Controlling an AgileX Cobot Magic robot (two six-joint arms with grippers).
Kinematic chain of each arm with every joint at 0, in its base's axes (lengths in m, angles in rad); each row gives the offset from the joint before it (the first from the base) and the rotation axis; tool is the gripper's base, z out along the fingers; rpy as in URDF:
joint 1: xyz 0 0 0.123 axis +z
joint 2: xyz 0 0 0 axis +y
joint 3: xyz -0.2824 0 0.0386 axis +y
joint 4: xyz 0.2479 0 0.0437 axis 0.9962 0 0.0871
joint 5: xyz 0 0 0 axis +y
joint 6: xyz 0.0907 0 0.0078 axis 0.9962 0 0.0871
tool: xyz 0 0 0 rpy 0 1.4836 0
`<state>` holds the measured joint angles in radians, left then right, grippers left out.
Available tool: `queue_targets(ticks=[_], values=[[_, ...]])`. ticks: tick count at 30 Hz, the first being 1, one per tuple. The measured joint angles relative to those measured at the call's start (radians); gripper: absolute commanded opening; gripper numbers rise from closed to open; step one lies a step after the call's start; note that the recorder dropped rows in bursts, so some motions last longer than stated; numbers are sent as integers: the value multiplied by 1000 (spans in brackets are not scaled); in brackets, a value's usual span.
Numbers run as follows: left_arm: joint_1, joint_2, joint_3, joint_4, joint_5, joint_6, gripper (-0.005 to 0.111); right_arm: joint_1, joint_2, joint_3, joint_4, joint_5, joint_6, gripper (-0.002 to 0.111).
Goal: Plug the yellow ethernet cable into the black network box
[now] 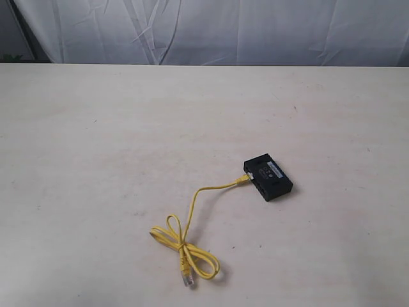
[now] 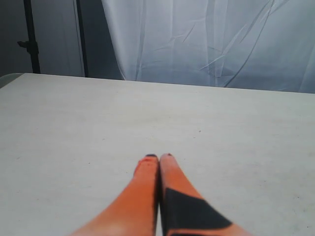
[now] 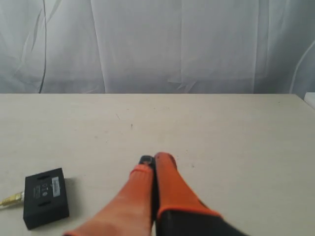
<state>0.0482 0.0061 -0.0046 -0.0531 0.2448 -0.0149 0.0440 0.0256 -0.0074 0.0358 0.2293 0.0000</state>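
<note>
**Operator:** In what state are the end effectors found?

**Technician:** The left gripper [image 2: 158, 157] is seen clenched over the bare table [image 1: 96, 160], and nothing is held. The right gripper [image 3: 155, 160] is likewise pressed shut and empty, near the black network box [image 1: 268, 177] but apart from it.

**Operator:** Where is the cable located?

**Technician:** The yellow ethernet cable [image 1: 183, 245] is laid on the table in a loose knot. One plug [image 1: 243, 180] is set against the port side of the box. The free plug [image 1: 186, 278] is left well apart.

**Operator:** Which step is in hand?

**Technician:** Insertion is judged complete or nearly so, though full seating cannot be confirmed. If looseness is found, the cable should be gripped just behind the plug and pressed straight in while the box is braced.
</note>
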Motion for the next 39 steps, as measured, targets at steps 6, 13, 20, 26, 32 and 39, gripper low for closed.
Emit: queue_targets(ticks=[6,13,20,26,32,39], values=[[0,0,0,0,0,0,0,0,-11,4,2,82,0,-1],[0,0,0,0,0,0,0,0,-11,6,2,88,0,-1],[0,0,0,0,0,0,0,0,-12,6,2,90,0,-1],[0,0,0,0,0,0,0,0,-12,6,2,90,0,-1],[0,0,0,0,-2,0,0,0,-12,6,2,90,0,-1],[0,0,0,0,-5,0,0,0,-12,6,2,90,0,-1]])
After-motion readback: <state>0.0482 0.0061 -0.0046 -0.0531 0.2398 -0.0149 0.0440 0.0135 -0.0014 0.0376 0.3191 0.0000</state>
